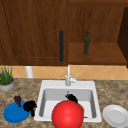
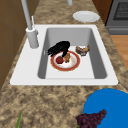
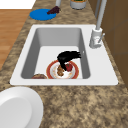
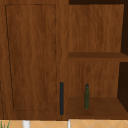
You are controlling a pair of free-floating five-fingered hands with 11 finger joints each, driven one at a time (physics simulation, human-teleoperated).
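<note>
Right hand inside white sink basin, fingers stretched out open, thumb pointing down by brown food piece on red-rimmed white plate, beside small red tomato | left hand hangs at round blue plate on counter, I cannot tell its fingers | dark purple grape bunch lies on blue plate.

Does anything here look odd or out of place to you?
Yes: food sits inside the sink. A red-rimmed plate lies on the basin floor holding a red fruit and a brown piece, with another brown item loose beside it. The right robot hand reaches over that plate; the left robot hand hovers by the blue plate.
</note>
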